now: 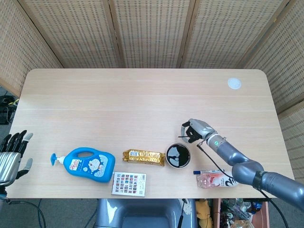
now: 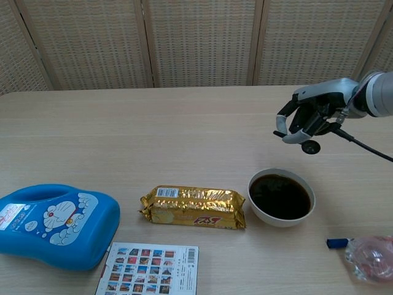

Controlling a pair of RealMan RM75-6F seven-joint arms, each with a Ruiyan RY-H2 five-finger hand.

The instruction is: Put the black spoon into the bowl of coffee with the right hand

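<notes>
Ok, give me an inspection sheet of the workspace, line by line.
Surface: wooden table, bare at the back.
Job's things: black spoon held above the table; bowl of coffee below it, no spoon inside.
Clutter: blue soap dispenser, gold snack pack, card of pictures, plastic bottle, white disc.
Hands: right hand grips the spoon; left hand open off the table's edge.
Cables: thin black cable along the right arm.
Surroundings: woven screens.

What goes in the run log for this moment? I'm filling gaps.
right hand: holds black spoon, raised | bowl of coffee: below, spoon not in | left hand: idle, open
</notes>
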